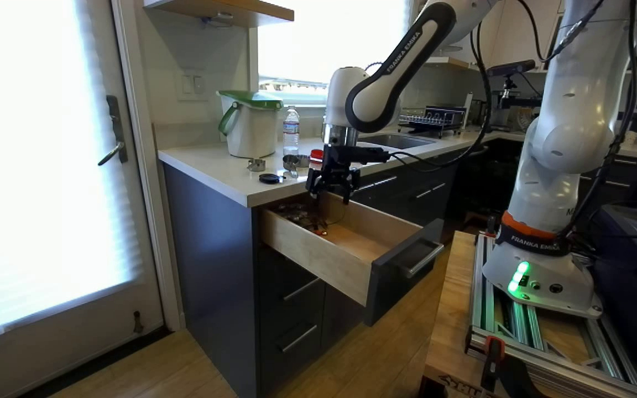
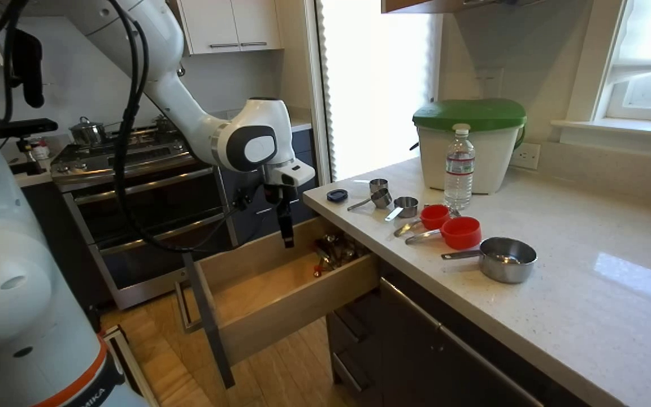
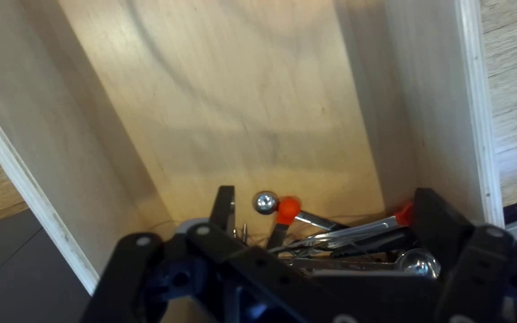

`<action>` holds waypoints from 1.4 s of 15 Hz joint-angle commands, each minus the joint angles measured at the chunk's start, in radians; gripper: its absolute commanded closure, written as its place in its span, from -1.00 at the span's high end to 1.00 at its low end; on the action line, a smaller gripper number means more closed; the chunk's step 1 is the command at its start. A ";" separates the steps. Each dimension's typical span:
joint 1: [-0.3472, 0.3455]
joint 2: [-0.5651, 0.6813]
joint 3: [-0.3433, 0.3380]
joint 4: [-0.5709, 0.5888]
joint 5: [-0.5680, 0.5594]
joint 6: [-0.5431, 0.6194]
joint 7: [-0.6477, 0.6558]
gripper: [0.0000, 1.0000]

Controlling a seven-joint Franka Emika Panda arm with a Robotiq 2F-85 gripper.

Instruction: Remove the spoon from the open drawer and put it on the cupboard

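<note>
Pincer (image 3: pixel 328 204) hangs spread wide over the open drawer (image 3: pixel 258 89). The spoon is probably in the messy pile (image 3: pixel 357 229) toward five o'clock in the wrist view, where I can spot a round bowl. That pile criss-crosses, so extra things could snag and fall.
</note>
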 commanded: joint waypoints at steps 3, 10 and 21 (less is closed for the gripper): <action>0.036 0.142 -0.043 0.050 0.014 0.088 -0.024 0.84; 0.064 0.251 -0.102 0.092 0.012 0.183 -0.030 0.12; 0.151 0.374 -0.230 0.177 0.000 0.241 0.012 -0.39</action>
